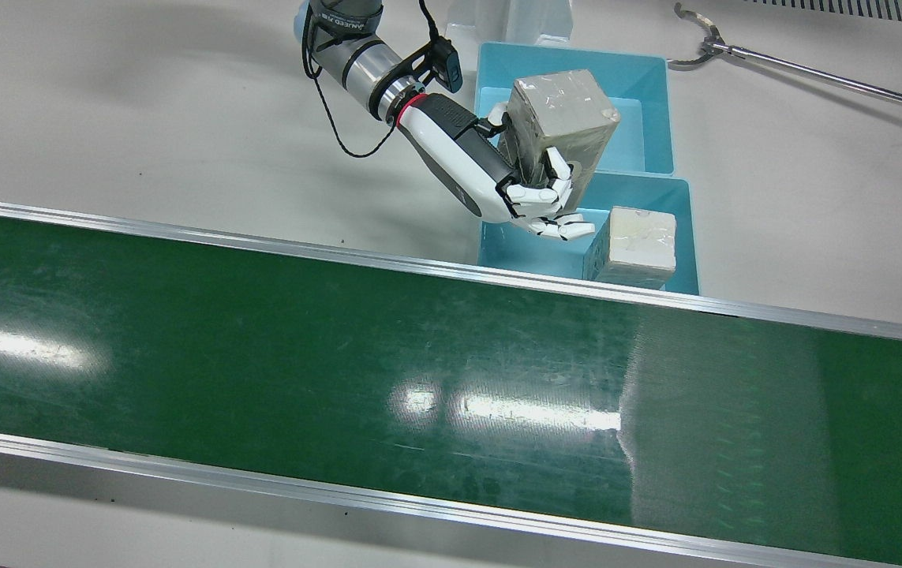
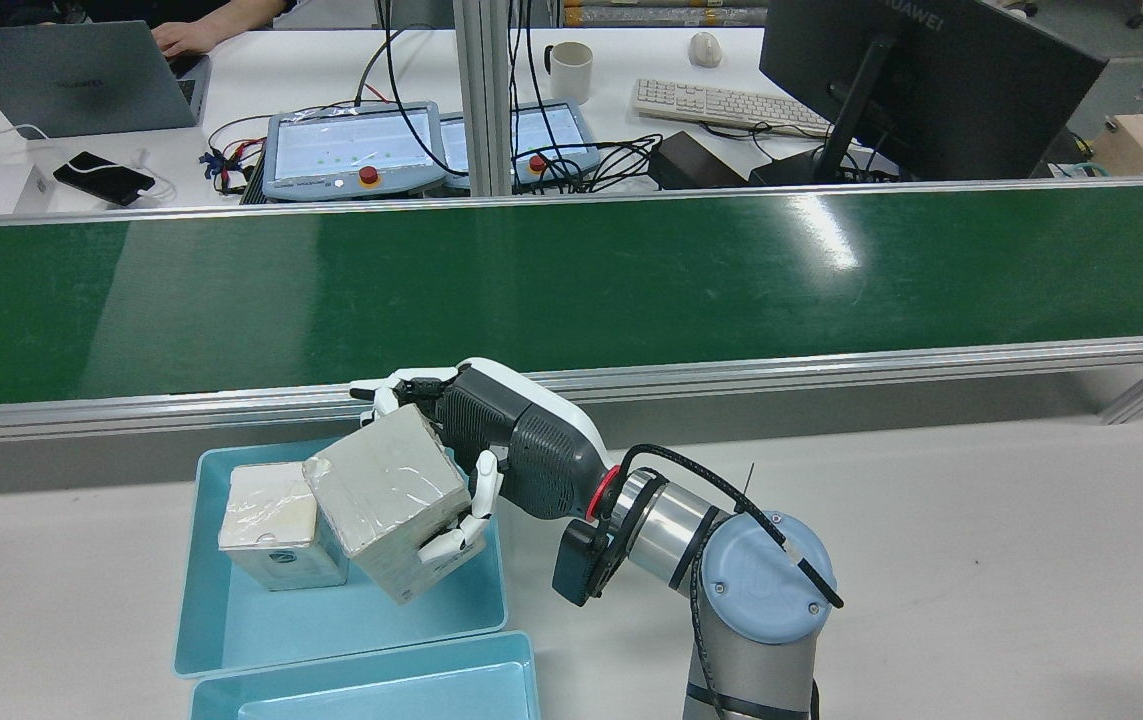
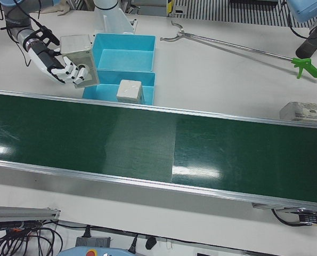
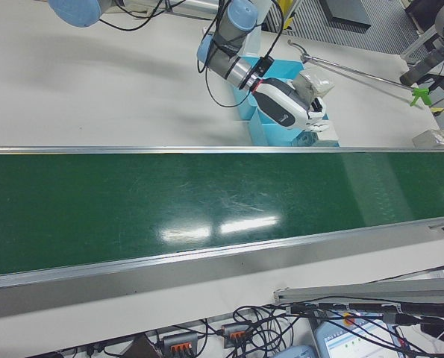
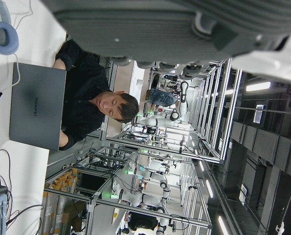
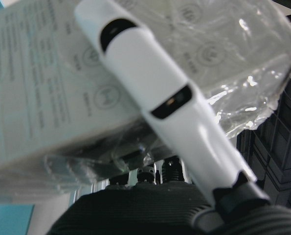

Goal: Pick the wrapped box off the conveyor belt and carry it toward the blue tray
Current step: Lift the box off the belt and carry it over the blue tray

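My right hand is shut on the wrapped box, a grey-white carton in clear film, held tilted in the air. In the rear view the wrapped box hangs over the blue tray, with the right hand beside the belt's near rail. A finger presses across the film in the right hand view. The green conveyor belt carries nothing. Only the underside of the left hand and its fingertips show.
A second wrapped box stands in the tray nearer the belt, and another blue tray lies behind it. A long reach-grabber tool lies on the white table. A person works at a laptop beyond the belt.
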Controlling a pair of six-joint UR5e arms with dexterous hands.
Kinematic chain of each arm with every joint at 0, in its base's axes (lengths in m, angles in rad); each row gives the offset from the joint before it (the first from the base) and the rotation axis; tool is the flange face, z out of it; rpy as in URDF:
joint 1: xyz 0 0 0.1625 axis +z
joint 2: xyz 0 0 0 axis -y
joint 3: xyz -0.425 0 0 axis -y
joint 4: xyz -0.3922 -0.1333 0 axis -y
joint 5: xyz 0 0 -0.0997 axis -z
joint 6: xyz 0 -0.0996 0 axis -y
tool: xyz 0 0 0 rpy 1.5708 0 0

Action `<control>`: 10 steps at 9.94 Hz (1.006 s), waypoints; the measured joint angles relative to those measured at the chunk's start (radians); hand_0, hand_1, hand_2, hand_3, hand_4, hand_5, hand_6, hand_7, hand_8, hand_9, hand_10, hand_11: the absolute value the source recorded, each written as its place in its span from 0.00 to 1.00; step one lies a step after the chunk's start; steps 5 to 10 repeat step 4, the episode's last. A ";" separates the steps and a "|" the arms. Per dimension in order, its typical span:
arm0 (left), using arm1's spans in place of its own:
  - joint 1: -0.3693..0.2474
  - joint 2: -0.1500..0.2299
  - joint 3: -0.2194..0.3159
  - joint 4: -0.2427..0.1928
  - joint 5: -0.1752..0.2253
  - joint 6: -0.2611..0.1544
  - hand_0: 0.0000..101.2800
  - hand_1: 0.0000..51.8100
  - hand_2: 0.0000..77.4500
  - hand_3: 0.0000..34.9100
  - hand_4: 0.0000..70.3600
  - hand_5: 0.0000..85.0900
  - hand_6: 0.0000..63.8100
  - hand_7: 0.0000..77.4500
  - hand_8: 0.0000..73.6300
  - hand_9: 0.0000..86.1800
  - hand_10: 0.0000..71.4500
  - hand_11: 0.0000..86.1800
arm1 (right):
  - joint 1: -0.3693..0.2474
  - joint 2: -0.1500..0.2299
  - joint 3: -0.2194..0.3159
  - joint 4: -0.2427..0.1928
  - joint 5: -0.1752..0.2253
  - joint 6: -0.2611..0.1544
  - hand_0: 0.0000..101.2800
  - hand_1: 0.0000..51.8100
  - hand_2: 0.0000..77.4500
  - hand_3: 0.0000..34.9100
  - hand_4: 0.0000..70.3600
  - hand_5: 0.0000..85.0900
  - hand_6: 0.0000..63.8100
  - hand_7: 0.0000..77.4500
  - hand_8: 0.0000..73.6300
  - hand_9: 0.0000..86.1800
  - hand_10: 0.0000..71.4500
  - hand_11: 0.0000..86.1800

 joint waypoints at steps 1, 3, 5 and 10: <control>0.000 0.000 0.000 0.000 0.000 0.000 0.00 0.00 0.01 0.00 0.00 0.01 0.00 0.01 0.01 0.01 0.01 0.00 | -0.006 0.001 0.002 0.000 0.001 -0.001 0.57 0.05 0.43 0.01 0.48 0.71 0.58 0.84 0.20 0.37 0.23 0.42; 0.000 0.000 0.000 0.000 0.000 0.000 0.00 0.00 0.01 0.00 0.00 0.01 0.00 0.01 0.01 0.01 0.01 0.00 | -0.010 0.002 0.008 0.001 0.002 0.000 0.51 0.52 0.17 0.30 0.23 0.32 0.21 0.54 0.00 0.02 0.00 0.02; 0.000 0.000 0.000 0.000 0.000 0.000 0.00 0.00 0.01 0.00 0.00 0.01 0.00 0.01 0.01 0.01 0.01 0.00 | -0.011 0.002 0.015 0.001 0.003 0.001 0.51 0.52 0.17 0.30 0.23 0.32 0.21 0.54 0.00 0.02 0.00 0.02; 0.000 0.000 0.000 0.000 0.000 0.000 0.00 0.00 0.01 0.00 0.00 0.01 0.00 0.01 0.01 0.01 0.01 0.00 | -0.011 0.002 0.015 0.001 0.003 0.001 0.51 0.52 0.17 0.30 0.23 0.32 0.21 0.54 0.00 0.02 0.00 0.02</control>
